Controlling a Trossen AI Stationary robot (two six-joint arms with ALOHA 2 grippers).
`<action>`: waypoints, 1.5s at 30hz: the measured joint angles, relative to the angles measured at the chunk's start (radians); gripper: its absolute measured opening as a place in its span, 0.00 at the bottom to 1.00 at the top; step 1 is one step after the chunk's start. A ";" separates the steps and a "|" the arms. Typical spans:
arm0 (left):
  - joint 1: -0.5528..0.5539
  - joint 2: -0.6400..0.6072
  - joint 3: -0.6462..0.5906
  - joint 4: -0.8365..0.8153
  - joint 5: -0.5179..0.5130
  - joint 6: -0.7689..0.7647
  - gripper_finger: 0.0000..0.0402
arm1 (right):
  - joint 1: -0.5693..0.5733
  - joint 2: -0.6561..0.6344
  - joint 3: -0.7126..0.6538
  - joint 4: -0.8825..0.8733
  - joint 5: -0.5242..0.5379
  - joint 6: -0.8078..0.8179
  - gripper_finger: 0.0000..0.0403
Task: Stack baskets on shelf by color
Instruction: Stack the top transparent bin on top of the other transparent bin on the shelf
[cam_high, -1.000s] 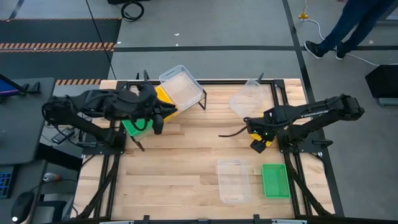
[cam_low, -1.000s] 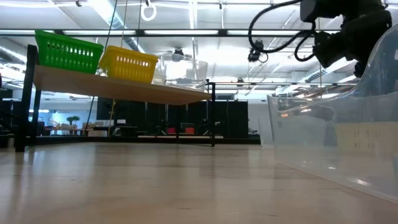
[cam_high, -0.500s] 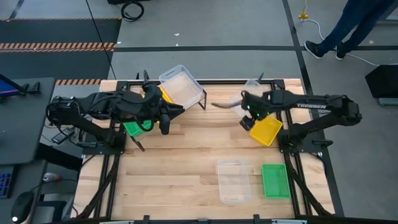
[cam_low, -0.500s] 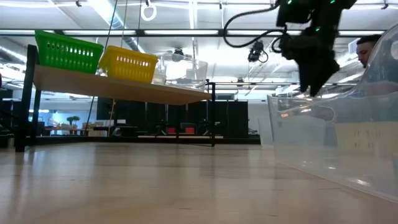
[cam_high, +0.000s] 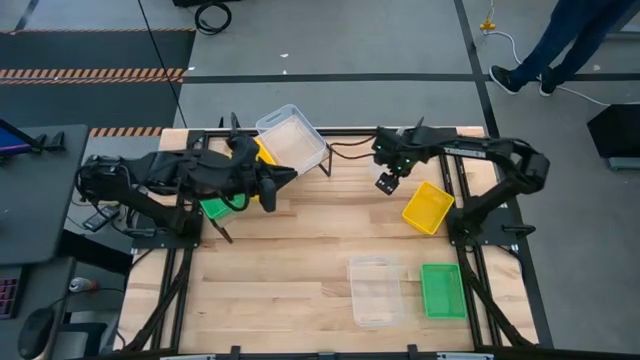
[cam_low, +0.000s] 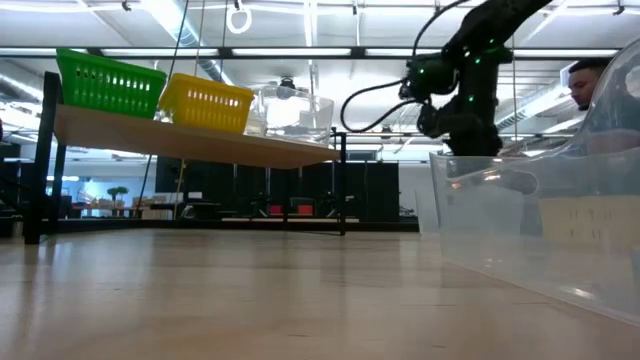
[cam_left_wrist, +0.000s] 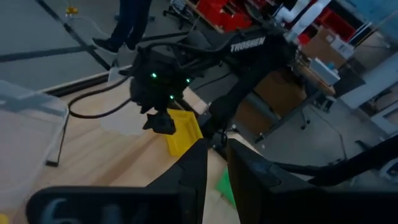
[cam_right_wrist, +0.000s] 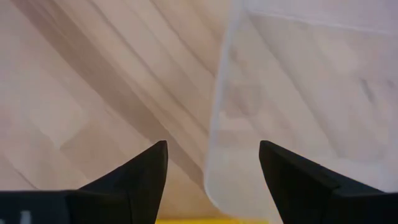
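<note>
While the right hand (cam_high: 388, 183) hangs over the far part of the worktop (cam_high: 300, 260) with its two fingers (cam_right_wrist: 138, 177) spread apart and nothing between them, a clear basket (cam_right_wrist: 298, 93) lies on the wood just beyond its fingertips, the rounded corner lined up with the gap. A yellow basket (cam_high: 428, 206) sits on the boards near that hand, toward the right arm's base and apart from it. Another clear basket (cam_high: 374, 290) and a green one (cam_high: 441, 290) lie side by side well nearer the front edge. The left hand (cam_high: 268, 192) is beside the shelf (cam_low: 190, 143), fingers (cam_left_wrist: 196, 177) nearly together, gripping nothing I can see. On the shelf stand green (cam_low: 108, 82), yellow (cam_low: 206, 102) and clear (cam_low: 295, 112) baskets in a row.
</note>
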 joint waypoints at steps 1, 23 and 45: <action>-0.005 0.009 0.000 0.000 -0.001 -0.015 0.17 | 0.001 0.016 0.000 0.014 -0.002 -0.007 0.64; -0.083 0.044 0.000 0.007 -0.088 -0.169 0.12 | -0.005 0.089 0.057 -0.056 -0.041 -0.287 0.04; -0.063 0.045 0.000 0.000 -0.157 -0.053 0.12 | 0.105 -0.113 0.572 0.052 -0.084 -0.745 0.02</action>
